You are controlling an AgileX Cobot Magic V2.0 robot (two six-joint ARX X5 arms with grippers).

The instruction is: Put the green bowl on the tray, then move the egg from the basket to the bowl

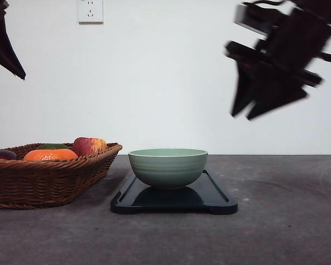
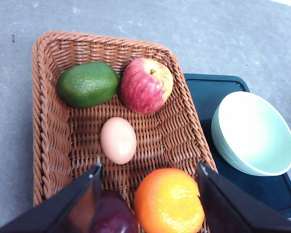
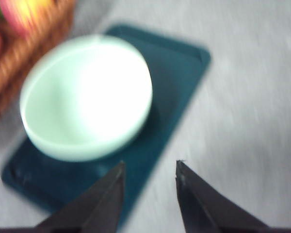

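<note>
A: Status? Green bowl (image 1: 167,167) sits on the tray (image 1: 216,194), mid-surface. Egg (image 2: 118,140) lies loose in the basket (image 2: 48,141), toward the surface's left edge.

B: Left gripper (image 2: 148,171) released, empty, above the basket. Right gripper (image 3: 149,168) spread, empty, high over the tray's right end.

A: Egg pick next, I judge. Advice?

B: Straddle the egg across its narrow width; the apple (image 2: 145,85) and orange (image 2: 169,201) sit close. Close softly, lift straight.

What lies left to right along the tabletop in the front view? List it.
basket → green bowl on the tray
</note>
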